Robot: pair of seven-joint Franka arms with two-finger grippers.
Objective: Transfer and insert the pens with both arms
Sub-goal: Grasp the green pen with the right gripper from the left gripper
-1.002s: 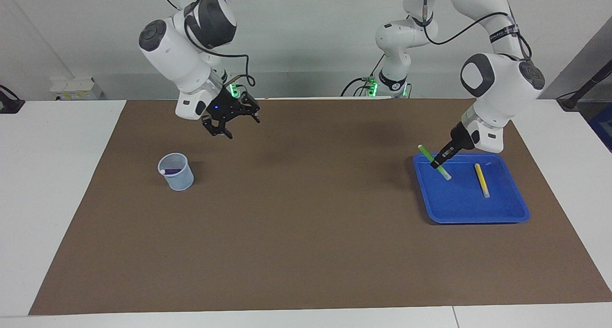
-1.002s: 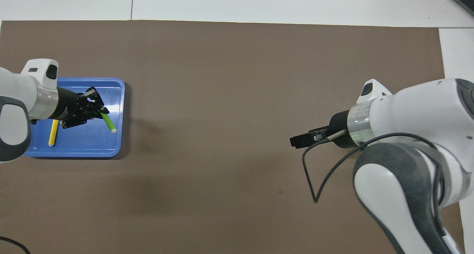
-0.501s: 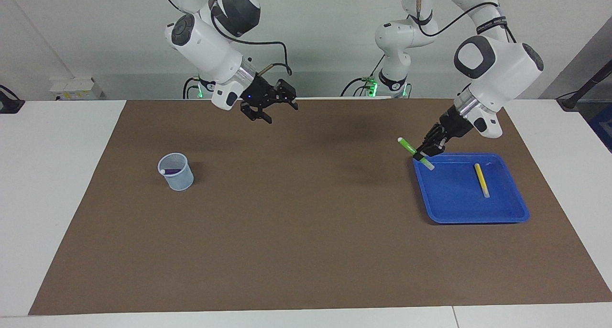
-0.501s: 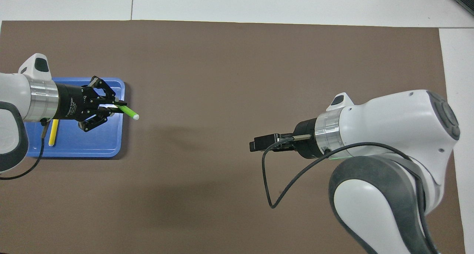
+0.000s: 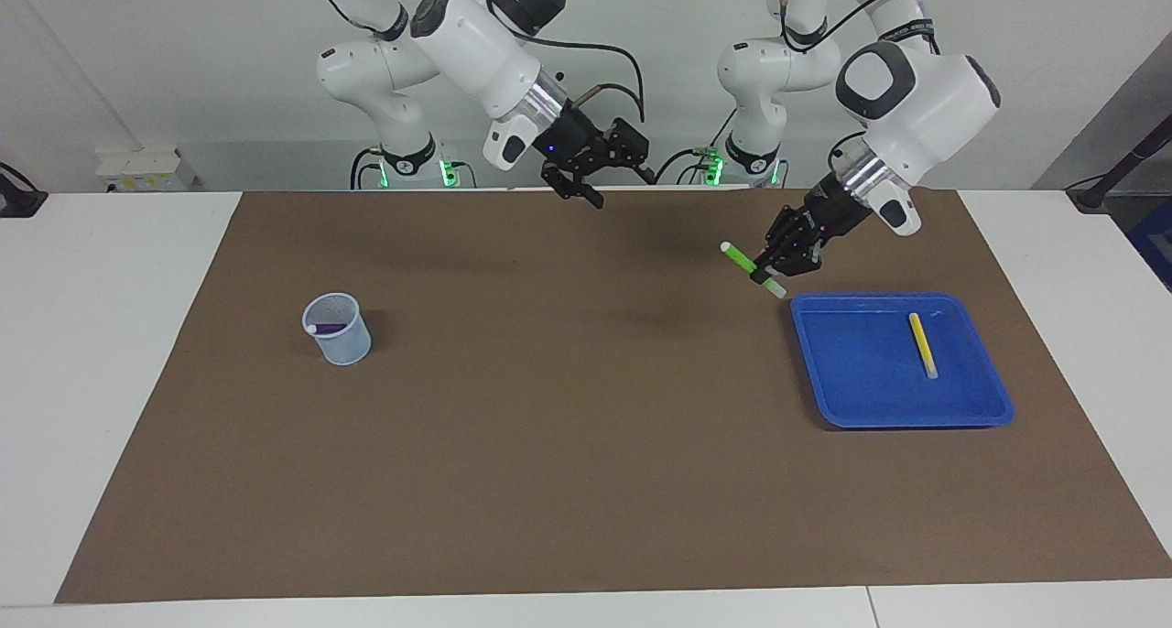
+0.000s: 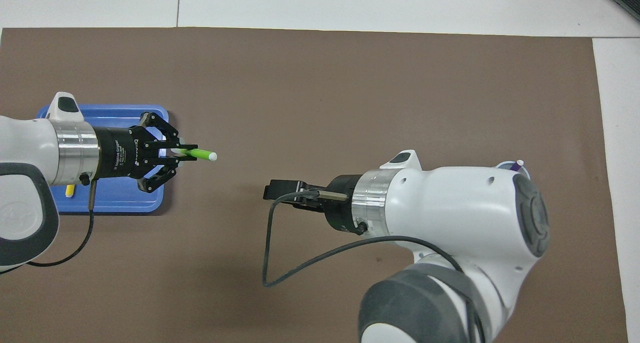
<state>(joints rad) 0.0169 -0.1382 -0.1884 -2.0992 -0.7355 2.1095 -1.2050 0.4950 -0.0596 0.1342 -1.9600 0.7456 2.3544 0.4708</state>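
Note:
My left gripper point(image 5: 765, 272) is shut on the green pen point(image 5: 738, 257) and holds it in the air over the brown mat, just off the blue tray point(image 5: 870, 399). The pen's free end point(image 6: 200, 154) points toward the table's middle. The left gripper point(image 6: 172, 153) covers the tray's edge in the overhead view. My right gripper point(image 5: 619, 185) hangs open and empty over the mat's middle, aimed at the green pen with a gap between them. The yellow pen point(image 5: 923, 345) lies in the tray. The purple pen point(image 5: 327, 328) stands in a small light-blue cup point(image 5: 341, 342).
The brown mat point(image 5: 568, 445) covers most of the white table. In the overhead view the right arm hides the cup, leaving only the purple pen's tip point(image 6: 517, 164), and the left arm hides most of the yellow pen point(image 6: 69, 191).
The left gripper has lifted the green pen out of the tray and carried it toward the table's middle. The right gripper has swung from near the cup toward the middle, still open.

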